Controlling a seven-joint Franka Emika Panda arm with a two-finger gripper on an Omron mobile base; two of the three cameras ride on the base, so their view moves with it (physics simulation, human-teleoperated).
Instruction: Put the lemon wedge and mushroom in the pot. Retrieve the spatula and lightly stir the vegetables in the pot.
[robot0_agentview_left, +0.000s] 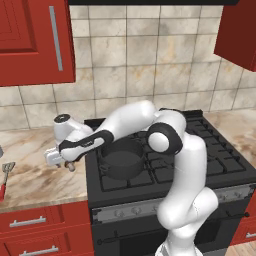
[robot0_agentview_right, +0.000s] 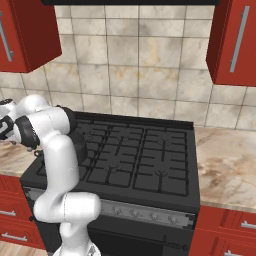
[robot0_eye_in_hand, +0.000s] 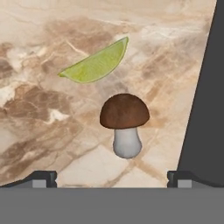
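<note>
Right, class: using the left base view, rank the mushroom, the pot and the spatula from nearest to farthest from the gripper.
1. The mushroom, on the counter right under the gripper.
2. The pot, on the stove to the gripper's right in this view.
3. The spatula, at the picture's far left edge.

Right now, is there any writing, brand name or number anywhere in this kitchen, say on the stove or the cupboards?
None: no view shows a readable word, number or sign.
The stove front has a row of knobs, but any marks by them are too small to tell.
The cupboards, pot, mushroom and lemon wedge carry no writing.
</note>
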